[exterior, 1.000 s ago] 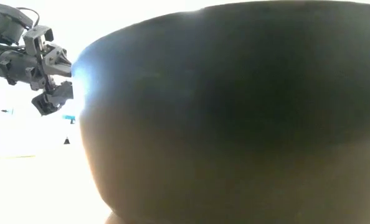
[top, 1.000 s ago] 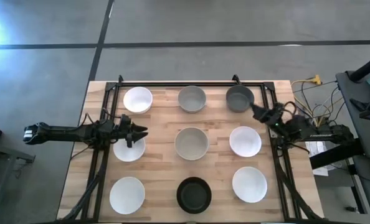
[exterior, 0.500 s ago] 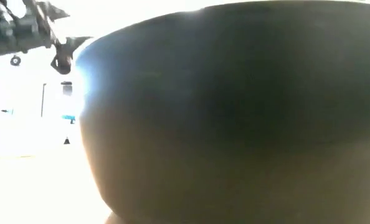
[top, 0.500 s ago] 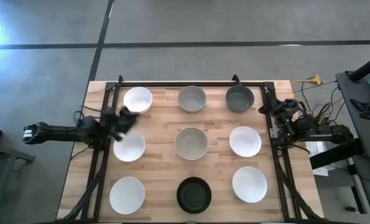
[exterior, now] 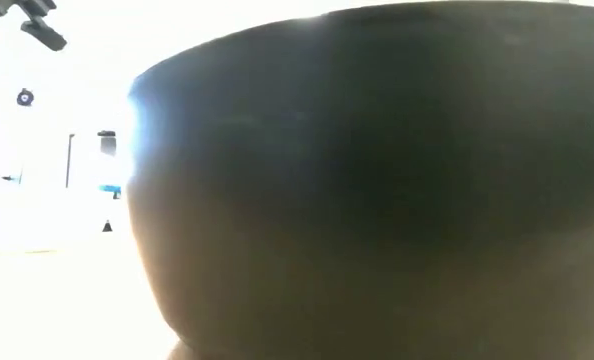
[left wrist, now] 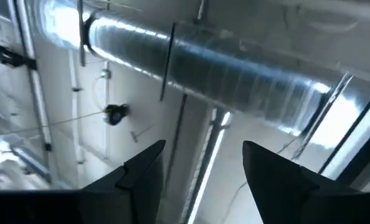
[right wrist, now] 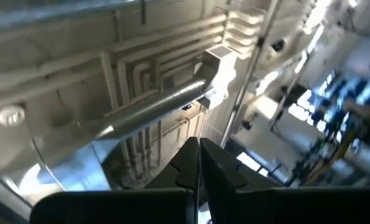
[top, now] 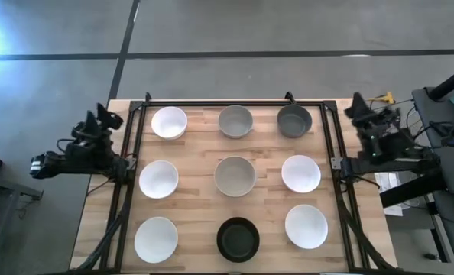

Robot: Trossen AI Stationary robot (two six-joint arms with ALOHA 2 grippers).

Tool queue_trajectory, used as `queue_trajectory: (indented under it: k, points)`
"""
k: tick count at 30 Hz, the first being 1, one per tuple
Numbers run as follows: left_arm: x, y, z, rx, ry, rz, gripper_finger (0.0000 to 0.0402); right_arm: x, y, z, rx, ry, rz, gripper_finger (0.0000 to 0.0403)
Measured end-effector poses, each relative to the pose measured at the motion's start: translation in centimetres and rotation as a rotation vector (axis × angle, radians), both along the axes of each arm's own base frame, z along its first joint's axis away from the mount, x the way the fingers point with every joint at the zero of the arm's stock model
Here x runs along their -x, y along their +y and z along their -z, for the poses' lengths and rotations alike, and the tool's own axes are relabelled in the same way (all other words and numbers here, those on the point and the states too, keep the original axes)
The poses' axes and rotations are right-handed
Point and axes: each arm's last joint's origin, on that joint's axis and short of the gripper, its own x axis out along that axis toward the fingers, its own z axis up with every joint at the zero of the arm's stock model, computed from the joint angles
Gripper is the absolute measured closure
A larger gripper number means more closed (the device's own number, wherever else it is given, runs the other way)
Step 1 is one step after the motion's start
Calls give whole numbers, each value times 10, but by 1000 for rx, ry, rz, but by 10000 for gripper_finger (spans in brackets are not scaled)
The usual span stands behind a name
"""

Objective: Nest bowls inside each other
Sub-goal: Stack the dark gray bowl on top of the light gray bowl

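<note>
Nine bowls stand apart in a three-by-three grid on the wooden table. The far row holds a white bowl (top: 169,122), a light grey bowl (top: 235,121) and a dark grey bowl (top: 293,121). The middle row is white (top: 158,179), light grey (top: 235,176) and white (top: 300,173). The near row is white (top: 156,239), black (top: 238,239) and white (top: 306,227). The black bowl (exterior: 377,180) fills the low view. My left gripper (top: 105,117) (left wrist: 203,149) is open, tipped up beyond the table's left edge. My right gripper (top: 357,104) (right wrist: 199,144) is shut, tipped up beyond the right edge.
A black metal frame (top: 227,103) runs along the table's far edge and down both sides (top: 124,191) (top: 338,191). Cables and equipment (top: 399,137) sit to the right of the table. Both wrist views look at ceiling pipes and ducts (left wrist: 235,62).
My left gripper drew back from over the middle-left white bowl toward the table's left edge, rising and tipping upward. My right gripper pulled away from beside the dark grey bowl toward the right edge, also rising and tipping up. No bowl has moved.
</note>
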Motion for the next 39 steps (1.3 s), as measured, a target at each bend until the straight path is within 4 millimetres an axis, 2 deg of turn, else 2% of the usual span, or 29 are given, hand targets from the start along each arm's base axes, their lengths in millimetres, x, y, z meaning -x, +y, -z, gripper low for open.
queue_trajectory:
  k: [6, 11, 14, 21, 26, 28, 31, 34, 36, 39]
  points:
    - [1, 5, -1, 165, 83, -191, 206, -11, 1, -59, 102, 127, 58, 394]
    - [2, 8, 1, 324, 87, -229, 206, -27, 6, -101, 251, 274, -62, 394]
    - [2, 8, -3, 319, 71, -220, 206, -41, 8, -120, 283, 394, -156, 394]
    - [-1, 4, -19, 140, 44, -152, 206, -81, 8, -145, 229, 715, -218, 394]
    - [-3, 2, -40, 72, -26, -49, 206, -120, 8, -146, 213, 923, -232, 394]
    - [-11, 2, -55, 45, 34, -22, 206, -136, 7, -137, 188, 1047, -212, 394]
    - [-33, 0, -83, -41, 297, 18, 206, -155, 5, -124, 143, 1228, -191, 393]
    - [-57, 1, -109, -29, 643, 22, 206, -169, -1, -110, 116, 1395, -173, 385]
    - [-68, 3, -125, 18, 821, -33, 206, -177, -8, -100, 98, 1483, -162, 373]
    - [-79, 6, -148, 45, 969, -160, 206, -185, -21, -91, 73, 1536, -185, 348]
